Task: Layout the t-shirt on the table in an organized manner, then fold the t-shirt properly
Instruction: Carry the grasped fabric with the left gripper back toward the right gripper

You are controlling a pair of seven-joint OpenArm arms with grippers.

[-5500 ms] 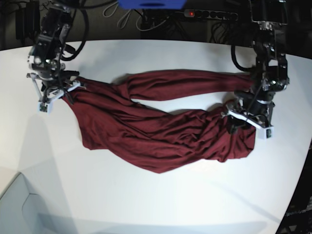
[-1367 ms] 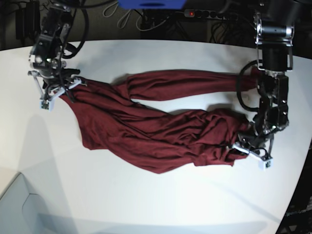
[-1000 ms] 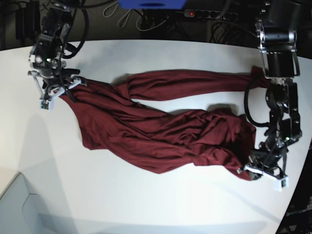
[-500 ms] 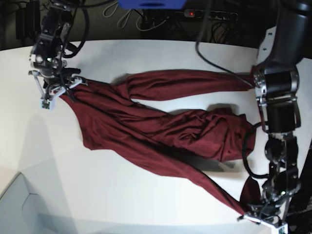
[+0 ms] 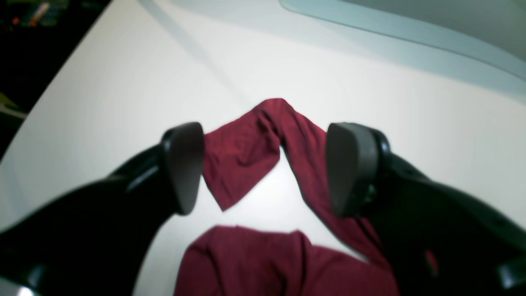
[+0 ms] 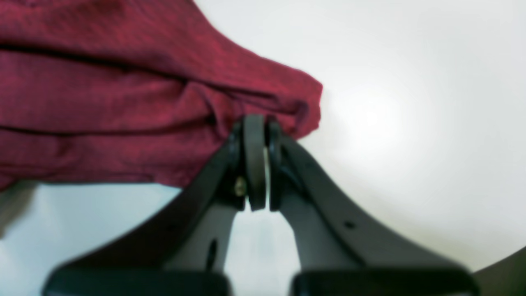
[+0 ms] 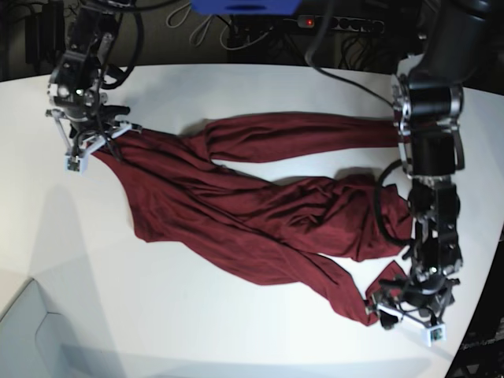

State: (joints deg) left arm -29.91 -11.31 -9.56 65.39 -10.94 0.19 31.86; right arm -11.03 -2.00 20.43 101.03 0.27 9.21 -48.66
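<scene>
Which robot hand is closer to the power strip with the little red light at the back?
Neither is clearly closer. The power strip sits behind the table. The right end effector pinches the t-shirt far to one side; the left end effector hangs open at the near edge.

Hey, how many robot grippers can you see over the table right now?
2. The right gripper is at the far left corner of the t-shirt in the base view, shut on the cloth. The left gripper is open at the near right end.

We see a plain dark maroon t-shirt (image 7: pixel 252 213) with no print. It lies on our glossy white worktop (image 7: pixel 197 323).
</scene>
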